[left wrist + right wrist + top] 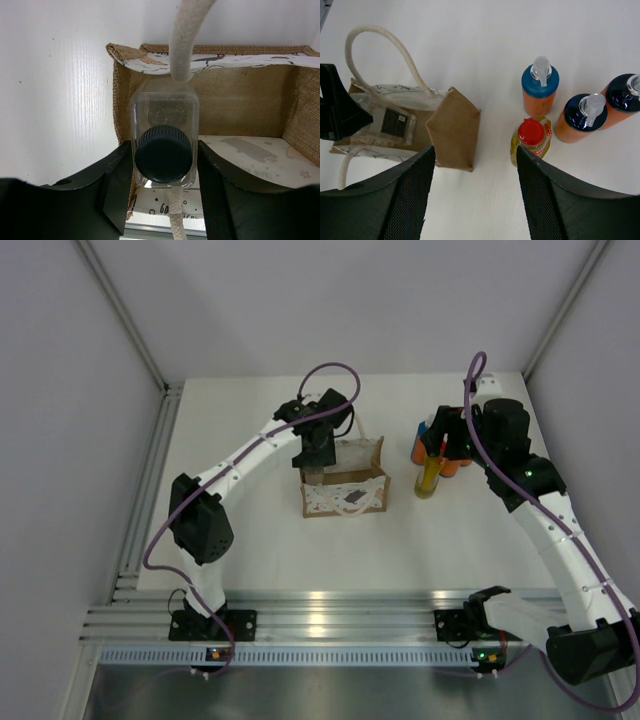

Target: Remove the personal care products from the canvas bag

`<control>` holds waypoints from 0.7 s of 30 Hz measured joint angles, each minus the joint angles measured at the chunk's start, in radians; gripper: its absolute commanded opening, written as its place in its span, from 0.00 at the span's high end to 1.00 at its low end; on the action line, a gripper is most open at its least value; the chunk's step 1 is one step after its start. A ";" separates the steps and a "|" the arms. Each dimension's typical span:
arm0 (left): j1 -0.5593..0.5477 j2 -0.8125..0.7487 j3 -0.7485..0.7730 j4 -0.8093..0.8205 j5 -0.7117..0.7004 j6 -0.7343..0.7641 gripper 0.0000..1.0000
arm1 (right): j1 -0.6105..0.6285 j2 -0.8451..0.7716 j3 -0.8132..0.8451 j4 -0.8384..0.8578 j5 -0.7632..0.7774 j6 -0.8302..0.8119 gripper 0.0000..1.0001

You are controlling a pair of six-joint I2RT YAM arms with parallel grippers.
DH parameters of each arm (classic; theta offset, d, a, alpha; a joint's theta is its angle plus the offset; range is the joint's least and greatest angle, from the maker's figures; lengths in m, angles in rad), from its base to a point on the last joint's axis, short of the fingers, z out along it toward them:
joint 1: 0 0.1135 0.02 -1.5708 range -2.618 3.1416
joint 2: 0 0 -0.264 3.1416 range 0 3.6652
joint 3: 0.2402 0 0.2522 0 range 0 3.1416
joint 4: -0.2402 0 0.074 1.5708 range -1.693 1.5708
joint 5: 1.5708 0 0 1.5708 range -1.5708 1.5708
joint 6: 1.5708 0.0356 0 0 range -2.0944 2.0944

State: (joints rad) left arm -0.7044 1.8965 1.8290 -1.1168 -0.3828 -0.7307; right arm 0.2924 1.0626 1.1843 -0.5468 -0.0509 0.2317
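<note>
The canvas bag (345,492) stands upright mid-table with one cream rope handle up and the other hanging down. It also shows in the left wrist view (240,100) and the right wrist view (452,130). My left gripper (164,152) is at the bag's left end, shut on the clear bottle (164,112) with the dark grey cap, inside the bag's opening. My right gripper (476,152) is open and empty above the table, over the yellow bottle. The yellow bottle with the red cap (531,140) and three orange bottles (540,90) (580,117) (625,97) stand on the table right of the bag.
A rope handle (182,45) hangs across the clear bottle in the left wrist view. The bottle group (440,455) stands at the table's back right, well clear of the right wall. Aluminium rails (320,625) run along the near edge.
</note>
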 measured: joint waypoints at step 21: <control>0.000 0.018 -0.050 0.087 -0.004 -0.004 0.46 | 0.000 -0.004 -0.002 0.000 -0.001 -0.015 0.36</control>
State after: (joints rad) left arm -0.7040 1.9141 1.7790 -1.0302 -0.3870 -0.7349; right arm 0.2924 1.0584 1.1824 -0.5468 -0.0517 0.2169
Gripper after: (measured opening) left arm 0.547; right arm 0.639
